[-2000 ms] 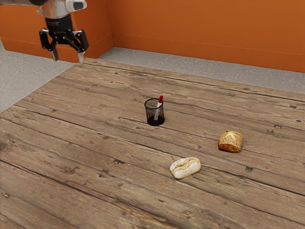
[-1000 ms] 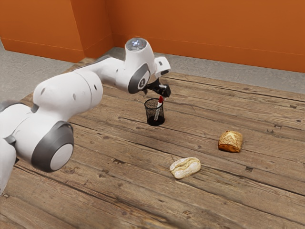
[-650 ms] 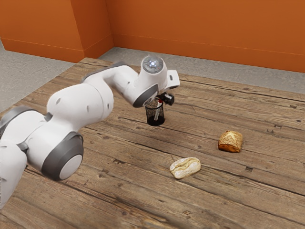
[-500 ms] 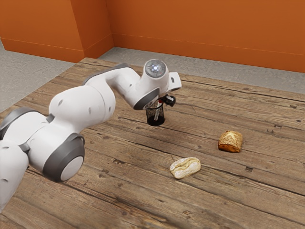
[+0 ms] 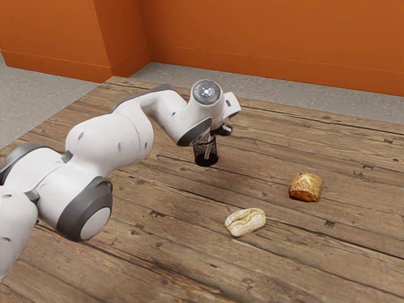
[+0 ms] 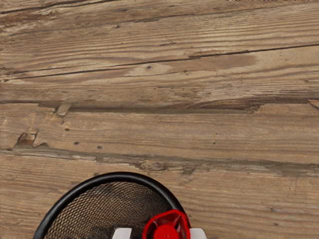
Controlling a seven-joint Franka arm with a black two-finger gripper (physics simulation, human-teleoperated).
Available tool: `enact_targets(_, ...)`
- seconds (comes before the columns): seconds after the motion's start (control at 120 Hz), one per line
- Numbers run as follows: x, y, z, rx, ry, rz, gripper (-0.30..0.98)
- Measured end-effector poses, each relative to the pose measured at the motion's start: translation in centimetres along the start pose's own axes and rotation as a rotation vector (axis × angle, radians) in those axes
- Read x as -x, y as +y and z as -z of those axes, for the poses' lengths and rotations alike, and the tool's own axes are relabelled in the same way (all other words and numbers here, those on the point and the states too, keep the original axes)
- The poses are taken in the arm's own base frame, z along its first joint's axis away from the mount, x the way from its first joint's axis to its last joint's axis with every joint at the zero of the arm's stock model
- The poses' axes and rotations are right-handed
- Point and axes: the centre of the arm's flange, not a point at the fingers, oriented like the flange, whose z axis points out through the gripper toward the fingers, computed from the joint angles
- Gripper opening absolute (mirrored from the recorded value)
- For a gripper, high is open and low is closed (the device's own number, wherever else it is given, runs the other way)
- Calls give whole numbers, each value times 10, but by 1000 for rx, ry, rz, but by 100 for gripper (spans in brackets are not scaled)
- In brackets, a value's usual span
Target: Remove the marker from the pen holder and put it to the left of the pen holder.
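Pen holder [image 5: 206, 158]: one, black wire mesh, upright on the tabletop [image 5: 158, 252]; the landmark of this lot. Its open mouth leaves the marker's top exposed to a grasp from above.

Marker [image 5: 207, 153]: one, white barrel, red cap [image 6: 167, 226]; inside the pen holder, cap up at the rim, slightly tilted. The lean presumably comes from a slim barrel standing loose in a wider cup.

Pincer [image 6: 160, 233]: one, over the pen holder's rim, released, its fingers [image 6: 122, 233] astride the cap. A gap shows on one side, so no grip is established. The cap is the sensible place to grasp, being the part that clears the mesh.

White arm [image 5: 110, 142]: one, bent above the pen holder, presumably to bring the hand down from overhead and spare the cup a sideways knock.

Pale loaf [image 5: 245, 222] and browned loaf [image 5: 305, 187]: one each, well apart from the pen holder, no part of the task.

Step in hand, as judged: closing on the cap. Next requirement: a straight lift, lest the barrel snag and tip the pen holder.
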Motion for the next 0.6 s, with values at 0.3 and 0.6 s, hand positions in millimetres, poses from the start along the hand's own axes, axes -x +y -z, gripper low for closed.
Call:
enact_targets(0.3,-4,-7,2,-26,14,60,-7)
enact_targets(0.6,-47,-33,71,-33,73,151,-10)
